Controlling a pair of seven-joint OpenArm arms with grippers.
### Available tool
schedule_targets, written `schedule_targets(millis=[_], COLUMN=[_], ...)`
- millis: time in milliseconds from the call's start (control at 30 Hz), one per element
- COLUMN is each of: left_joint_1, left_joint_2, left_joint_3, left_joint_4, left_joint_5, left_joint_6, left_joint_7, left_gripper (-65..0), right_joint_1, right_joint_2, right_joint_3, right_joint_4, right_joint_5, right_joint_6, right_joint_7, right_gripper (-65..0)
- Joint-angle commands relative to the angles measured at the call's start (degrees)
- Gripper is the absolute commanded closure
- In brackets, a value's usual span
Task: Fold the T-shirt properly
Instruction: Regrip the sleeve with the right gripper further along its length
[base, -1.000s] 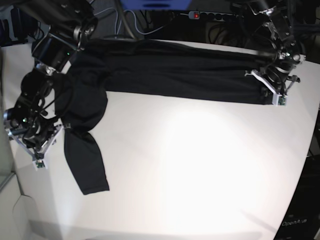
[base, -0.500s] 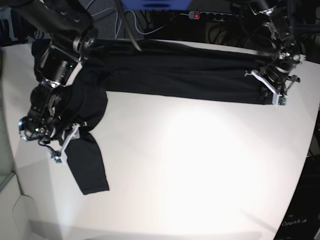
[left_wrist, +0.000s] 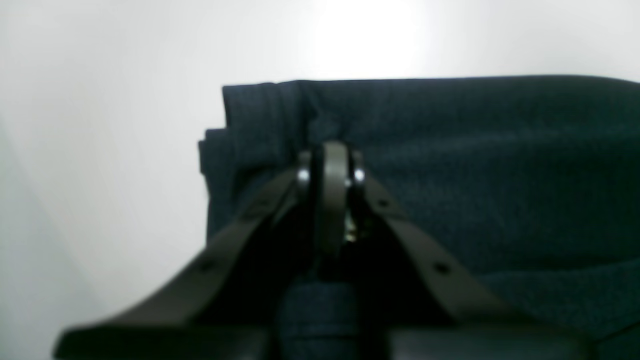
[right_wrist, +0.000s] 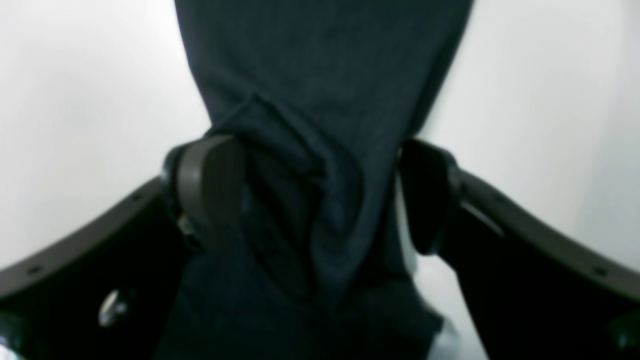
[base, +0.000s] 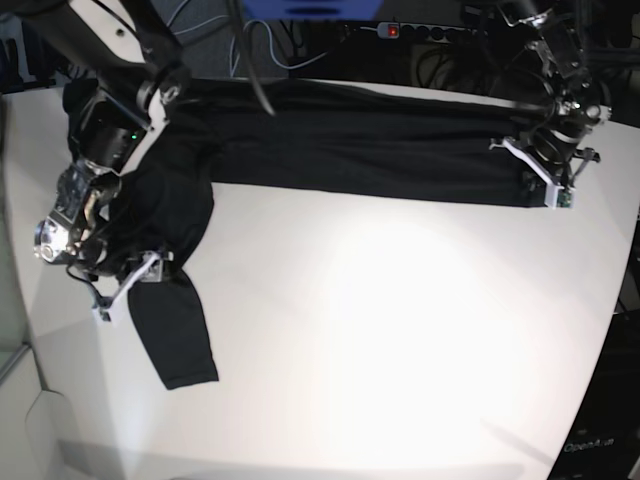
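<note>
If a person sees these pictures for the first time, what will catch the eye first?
The big black T-shirt on the white table: a long folded band lies along the far edge, and one sleeve hangs toward the near left corner. The left gripper is closed on the band's end, and the right gripper stands open around the sleeve.

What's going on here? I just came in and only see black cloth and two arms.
A two-armed robot is folding a black shirt spread along the far side of a white table. The left pincer is shut on the shirt's folded end. The right pincer is open, its fingers on either side of a sleeve that trails toward the near edge.
</note>
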Motion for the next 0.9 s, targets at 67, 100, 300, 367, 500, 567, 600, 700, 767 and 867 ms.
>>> schedule_targets(millis=[67,100,300,367,500,567,600,700,767,867], left_joint_1=[1.79,1.79,1.88,2.05,2.14,2.14,2.14,2.14,2.14,2.14], left_joint_2=[0.23,0.23,0.67,0.67,0.58,0.58,0.58,0.58,0.58,0.58], left_joint_3=[0.04,0.04,0.04,0.04,0.04,0.04,0.04,0.04,0.21,0.30], left_joint_4=[-0.16,0.28,1.42,1.42,1.16,0.98,0.98,0.98,0.98,1.16], left_joint_5=[4.56,4.56,4.56,4.56,4.56,4.56,4.56,4.56,4.56,4.56], left_joint_6=[-0.60,-0.60,-0.60,-0.60,-0.60,-0.60,-0.60,-0.60,-0.60,-0.60], left_joint_7=[7.01,7.01,7.10,7.10,7.01,7.01,7.01,7.01,7.01,7.01], left_gripper=[-2.6,-2.6,-2.6,-2.6,-2.6,-2.6,-2.6,-2.6,-2.6,-2.6], right_joint_1=[0.66,0.57,0.22,-0.13,-2.07,-3.83,-4.53,-7.34,-8.66,-10.51], right_joint_2=[0.82,1.17,1.08,1.08,1.26,1.35,1.35,1.17,1.17,0.91], right_joint_3=[0.29,0.29,0.02,-0.07,-1.47,-4.37,-5.43,-9.12,-11.76,-14.92], right_joint_4=[-1.86,-1.86,-1.95,-1.86,1.57,5.44,7.90,15.46,19.59,23.90], right_joint_5=[1.46,2.08,2.43,2.43,2.43,2.43,2.43,2.43,2.52,2.52], right_joint_6=[-0.05,-0.05,-0.05,-0.05,-0.05,-0.05,-0.05,-0.05,-0.05,-0.05], right_joint_7=[-1.68,-1.68,-2.21,-2.21,-1.68,-1.68,-1.60,-1.95,-2.21,-2.83], right_gripper=[-39.0,-32.5,-0.6,-0.9,-0.7,-0.7,-0.7,-0.7,-0.7,-0.7])
